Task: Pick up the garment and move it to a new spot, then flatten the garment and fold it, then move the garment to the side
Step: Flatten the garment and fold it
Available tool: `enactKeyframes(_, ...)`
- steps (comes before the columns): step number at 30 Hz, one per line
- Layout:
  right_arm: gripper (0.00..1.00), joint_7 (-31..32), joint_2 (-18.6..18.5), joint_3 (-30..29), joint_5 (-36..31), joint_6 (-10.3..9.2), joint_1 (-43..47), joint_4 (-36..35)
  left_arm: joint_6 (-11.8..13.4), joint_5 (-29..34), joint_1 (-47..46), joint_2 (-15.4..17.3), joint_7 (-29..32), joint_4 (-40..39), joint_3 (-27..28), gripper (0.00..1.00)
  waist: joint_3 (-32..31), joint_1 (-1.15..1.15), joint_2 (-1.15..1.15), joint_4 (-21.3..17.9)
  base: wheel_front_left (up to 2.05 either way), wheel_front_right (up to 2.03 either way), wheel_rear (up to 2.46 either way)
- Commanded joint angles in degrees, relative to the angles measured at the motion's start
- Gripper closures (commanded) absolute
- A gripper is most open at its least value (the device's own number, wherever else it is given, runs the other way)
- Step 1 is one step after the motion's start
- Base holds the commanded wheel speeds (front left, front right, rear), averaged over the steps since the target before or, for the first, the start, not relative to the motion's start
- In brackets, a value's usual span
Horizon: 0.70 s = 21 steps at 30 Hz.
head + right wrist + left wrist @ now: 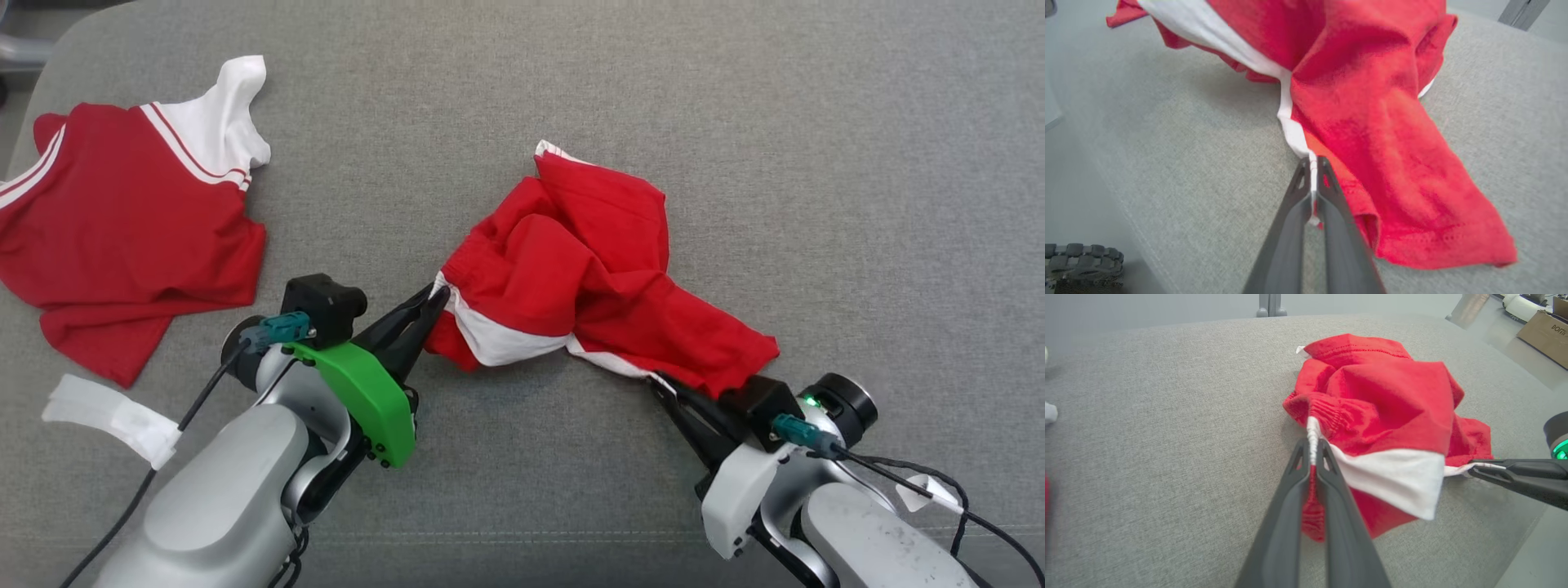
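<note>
1. Garment (588, 261): red shorts with white side stripes and a gathered elastic waistband. It is crumpled into a loose heap, with folds piled over one another, and one leg trails toward the lower right in the head view. The stitched hem of that leg lies flat on the fabric surface.
2. Location: around the middle of a grey cushion (735, 98). Most of the heap rests on it. The two gripped edges are drawn out toward the robot, one to each side.
3. Left gripper (437, 298): its fingers are closed to a narrow slit. In the left wrist view they pinch the white stripe where it meets the puckered waistband (1312, 433), at the garment's left edge. Red cloth hangs just below the fingertips.
4. Right gripper (657, 380): its fingers are likewise pressed nearly together. In the right wrist view they clamp a thin white stripe (1312, 167) at the near edge of the trailing leg. The red leg panel spreads beside and beyond the tips.
5. The two grippers are well apart, and the garment spans the gap between them.
6. Shirt (122, 220): red with a white sleeve and white striping. It lies rumpled at the cushion's far left, well apart from the garment.
7. Strip (110, 412): white, attached to the left arm's black cable near the left forearm, below the shirt.
8. Cable (939, 482): black, running from the right wrist toward the lower right corner.
9. Box (1545, 332): brown cardboard, on the floor beyond the cushion in the left wrist view.
</note>
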Motion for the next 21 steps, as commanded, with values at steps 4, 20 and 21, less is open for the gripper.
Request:
enactKeyframes(4,1.00,-1.9,-0.4,-3.4,1.6,-0.10,1.9,-6.5,2.4,1.0,-0.6,2.3,-0.7,-4.3,1.0,1.00,-2.1,0.00,0.00,-1.6,0.00,0.00,0.00)
enactKeyframes(20,1.00,-3.4,-0.3,-20.3,4.5,-0.10,-4.4,-16.0,8.9,-3.5,-6.0,8.5,3.5,-16.3,10.0,1.00,-8.7,0.00,0.00,-4.6,0.00,0.00,0.00)
enactKeyframes(21,1.00,-3.2,-0.5,-20.6,5.1,-0.10,-5.5,-16.1,8.9,-4.5,-6.8,8.7,4.2,-16.7,10.9,1.00,-9.1,0.00,0.00,-4.7,0.00,0.00,0.00)
